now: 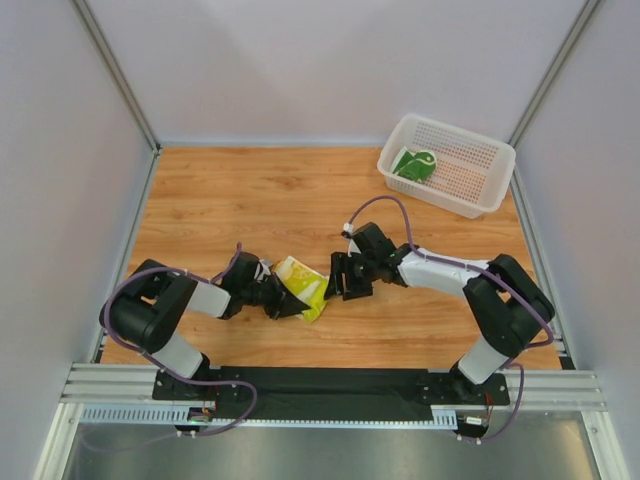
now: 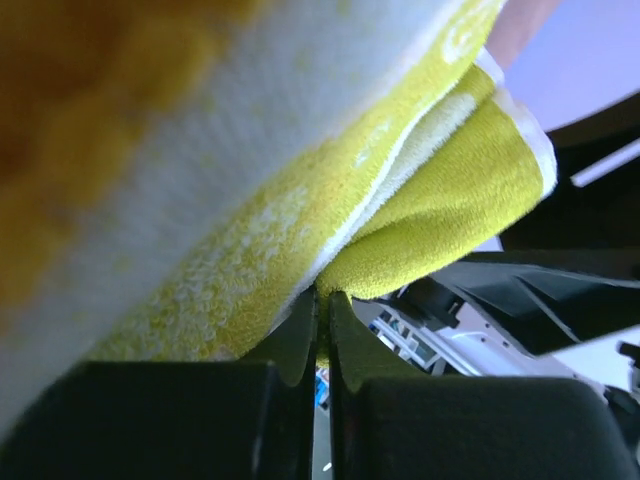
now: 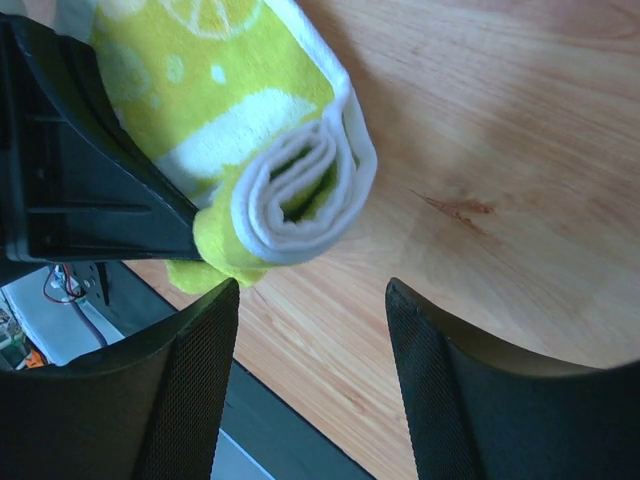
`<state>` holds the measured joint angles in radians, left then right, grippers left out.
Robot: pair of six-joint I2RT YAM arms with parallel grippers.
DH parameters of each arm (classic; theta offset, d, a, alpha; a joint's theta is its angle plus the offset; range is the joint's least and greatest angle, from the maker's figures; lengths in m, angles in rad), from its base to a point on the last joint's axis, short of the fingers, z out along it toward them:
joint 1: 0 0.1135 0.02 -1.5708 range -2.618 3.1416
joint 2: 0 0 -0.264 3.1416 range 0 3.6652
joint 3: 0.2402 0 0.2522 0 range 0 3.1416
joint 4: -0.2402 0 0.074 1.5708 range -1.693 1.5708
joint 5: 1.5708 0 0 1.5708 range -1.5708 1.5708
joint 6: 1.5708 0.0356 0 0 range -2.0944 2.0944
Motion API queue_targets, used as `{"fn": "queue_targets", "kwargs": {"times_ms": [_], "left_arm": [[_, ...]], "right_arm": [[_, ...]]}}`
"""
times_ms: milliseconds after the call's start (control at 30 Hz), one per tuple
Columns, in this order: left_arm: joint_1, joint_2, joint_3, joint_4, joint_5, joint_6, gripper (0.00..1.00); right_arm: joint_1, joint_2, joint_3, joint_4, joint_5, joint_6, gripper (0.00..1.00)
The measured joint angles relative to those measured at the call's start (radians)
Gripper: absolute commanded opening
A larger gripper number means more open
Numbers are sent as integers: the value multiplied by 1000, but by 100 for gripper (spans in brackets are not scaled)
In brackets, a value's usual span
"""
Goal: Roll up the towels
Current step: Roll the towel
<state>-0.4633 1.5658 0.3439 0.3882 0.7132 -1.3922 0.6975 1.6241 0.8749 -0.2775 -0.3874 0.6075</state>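
The left claw [image 2: 322,325] was clenched on the yellow towel [image 3: 255,120]. The right claw [image 3: 312,350] gaped empty, the roll's end just ahead of it, its long axis pointing away.

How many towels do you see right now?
2. The yellow-lime towel, rolled, is pinched in the left pincer, front centre; the dark green towel lies in the white basket, far right. None looks hidden.

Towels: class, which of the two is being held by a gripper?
The yellow-and-lime towel, rolled up and pinched in the left gripper. The dark green towel is not held; it lies in the white basket.
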Motion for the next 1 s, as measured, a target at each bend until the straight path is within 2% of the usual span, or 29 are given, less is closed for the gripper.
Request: {"fn": "queue_targets", "kwargs": {"times_ms": [167,467,733,900,1000], "left_arm": [[40,77,-8,167,47,0,0],[54,114,-8,235,78,7,0],[65,114,-6,230,90,11,0],[68,100,4,188,80,19,2],[71,56,9,98,54,34,5]], "right_arm": [[1,45,-31,89,-8,23,61],[2,130,-31,300,-68,69,57],[2,201,-31,428,-84,111,27],[5,216,-31,447,-83,124,22],[9,216,-16,417,-74,125,22]]}}
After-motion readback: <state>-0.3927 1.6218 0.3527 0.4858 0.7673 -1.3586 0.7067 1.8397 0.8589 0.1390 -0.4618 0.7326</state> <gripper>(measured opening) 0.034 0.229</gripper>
